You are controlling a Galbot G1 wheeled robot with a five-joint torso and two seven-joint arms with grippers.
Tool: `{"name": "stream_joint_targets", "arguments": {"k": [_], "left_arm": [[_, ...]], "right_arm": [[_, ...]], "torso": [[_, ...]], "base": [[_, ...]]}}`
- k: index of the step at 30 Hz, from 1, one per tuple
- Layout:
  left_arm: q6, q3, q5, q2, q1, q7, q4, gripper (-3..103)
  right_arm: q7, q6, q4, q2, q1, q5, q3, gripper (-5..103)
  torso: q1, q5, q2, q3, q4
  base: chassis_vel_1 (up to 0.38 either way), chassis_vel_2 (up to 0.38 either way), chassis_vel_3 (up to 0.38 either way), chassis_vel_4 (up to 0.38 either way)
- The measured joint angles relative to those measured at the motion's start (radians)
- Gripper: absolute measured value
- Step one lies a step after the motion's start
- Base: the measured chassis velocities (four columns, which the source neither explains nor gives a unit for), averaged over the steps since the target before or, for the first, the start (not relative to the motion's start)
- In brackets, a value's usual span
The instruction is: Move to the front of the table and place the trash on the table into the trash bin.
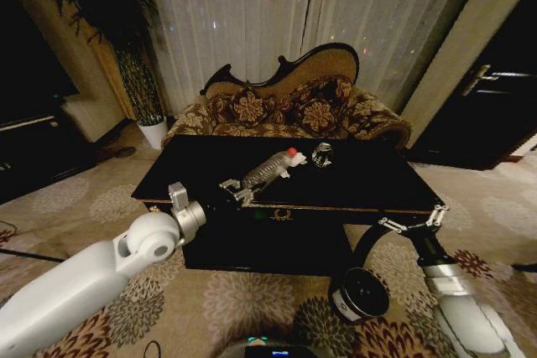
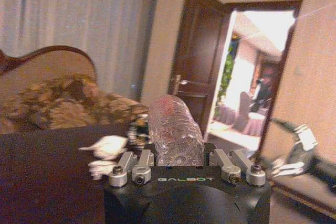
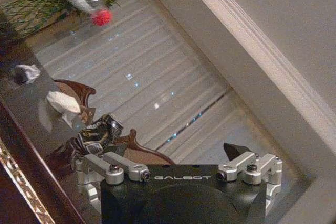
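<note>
The clear ribbed bottle [image 1: 267, 171] with a red cap lies slanted over the near half of the dark glossy table [image 1: 369, 186], cap end toward the sofa. My left gripper [image 1: 237, 192] is shut on its base end; in the left wrist view the bottle [image 2: 175, 129] stands between the fingers. White paper wads [image 2: 107, 145] lie just beyond it, and a black drink can rests to their right. My right gripper [image 1: 411, 222] hangs open off the table's front right corner, above the small black trash bin [image 1: 359, 293] on the carpet.
A patterned sofa [image 1: 285, 111] stands behind the table. A white plant pot [image 1: 153, 132] sits at the back left, a low black cabinet [image 1: 33, 153] along the left wall, and a dark door [image 1: 495, 98] at the right. Patterned carpet lies in front of the table.
</note>
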Motion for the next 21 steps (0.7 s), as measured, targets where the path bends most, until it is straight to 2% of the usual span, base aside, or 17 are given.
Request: {"name": "stream_joint_targets", "arguments": {"k": [5, 11, 14, 21], "left_arm": [[0.01, 0.03, -0.047, 0.006, -0.012, -0.003, -0.051, 40], [0.018, 0.14, -0.068, -0.031, -0.06, -0.017, -0.052, 40], [0.019, 0.222, -0.078, -0.077, -0.114, -0.027, -0.026, 40], [0.02, 0.338, -0.081, -0.151, -0.242, -0.044, 0.022, 40]], "right_arm": [[0.017, 0.032, 0.02, 0.023, 0.007, -0.086, -0.014, 100], [0.031, 0.054, 0.059, 0.035, 0.001, -0.157, -0.03, 100], [0.032, 0.059, 0.078, 0.061, -0.001, -0.188, -0.049, 100], [0.02, 0.067, 0.114, 0.108, -0.02, -0.228, -0.074, 100]], "torso": [[0.0, 0.0, 0.0, 0.0, 0.0], [0.0, -0.0001, 0.0, 0.0, 0.0001], [0.0, 0.0, 0.0, 0.0, 0.0001], [0.0, 0.0, 0.0, 0.0, -0.0002]], "base": [[0.0, 0.0, 0.0, 0.0], [0.0, 0.0, 0.0, 0.0], [0.0, 0.0, 0.0, 0.0], [0.0, 0.0, 0.0, 0.0]]}}
